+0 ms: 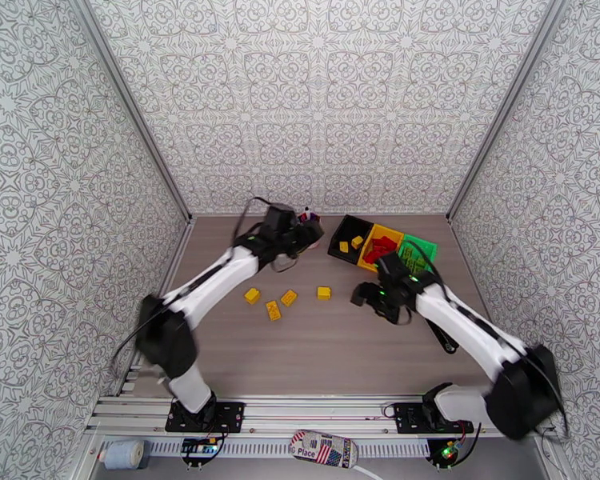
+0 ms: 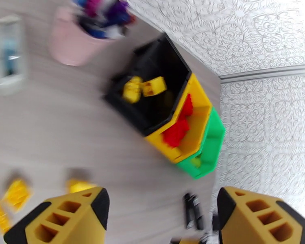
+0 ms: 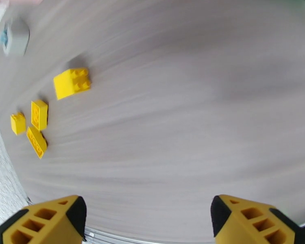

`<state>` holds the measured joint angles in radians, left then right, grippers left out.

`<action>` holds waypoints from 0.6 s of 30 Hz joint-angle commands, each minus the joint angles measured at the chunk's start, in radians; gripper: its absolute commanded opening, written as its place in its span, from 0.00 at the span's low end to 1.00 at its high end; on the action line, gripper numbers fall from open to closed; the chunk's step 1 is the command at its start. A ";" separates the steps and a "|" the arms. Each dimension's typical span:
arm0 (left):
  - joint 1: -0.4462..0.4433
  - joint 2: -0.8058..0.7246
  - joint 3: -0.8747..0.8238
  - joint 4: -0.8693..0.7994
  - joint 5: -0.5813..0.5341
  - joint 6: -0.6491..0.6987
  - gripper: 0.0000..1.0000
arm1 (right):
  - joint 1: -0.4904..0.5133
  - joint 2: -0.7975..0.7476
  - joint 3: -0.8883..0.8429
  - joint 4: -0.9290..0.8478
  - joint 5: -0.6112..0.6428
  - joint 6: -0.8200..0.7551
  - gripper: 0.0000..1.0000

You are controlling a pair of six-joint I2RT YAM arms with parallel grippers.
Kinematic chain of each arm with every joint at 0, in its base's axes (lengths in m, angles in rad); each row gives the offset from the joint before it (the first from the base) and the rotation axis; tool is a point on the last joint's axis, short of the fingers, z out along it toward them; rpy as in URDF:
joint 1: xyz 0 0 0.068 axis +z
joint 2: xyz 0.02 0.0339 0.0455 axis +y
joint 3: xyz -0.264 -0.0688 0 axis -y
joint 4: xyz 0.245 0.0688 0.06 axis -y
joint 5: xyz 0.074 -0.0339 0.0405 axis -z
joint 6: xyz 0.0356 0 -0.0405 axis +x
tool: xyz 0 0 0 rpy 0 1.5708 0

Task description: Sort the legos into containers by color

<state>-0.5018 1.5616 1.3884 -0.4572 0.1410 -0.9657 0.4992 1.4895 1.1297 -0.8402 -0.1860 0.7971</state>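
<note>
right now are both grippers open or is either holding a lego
Left gripper: open, holding nothing.
Right gripper: open, holding nothing.

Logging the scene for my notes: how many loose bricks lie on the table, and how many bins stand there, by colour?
Yellow bricks, loose: 4
Black bin: 1
Yellow bin: 1
Green bin: 1
Total: 7

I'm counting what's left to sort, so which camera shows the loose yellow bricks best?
Right wrist view: all four loose yellow bricks lie close, studs visible. Top external shows all four, tiny. Left wrist shows them blurred, partly cut off at its lower left.
</note>
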 commanded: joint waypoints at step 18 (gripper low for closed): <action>0.108 -0.660 -0.717 -0.312 -0.112 -0.063 0.80 | 0.126 0.703 0.701 -0.226 0.087 -0.130 0.74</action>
<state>-0.4046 0.8909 0.6762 -0.7628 0.0463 -1.0061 0.6285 2.1544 1.7752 -0.9977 -0.1375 0.6811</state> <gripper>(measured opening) 0.800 0.740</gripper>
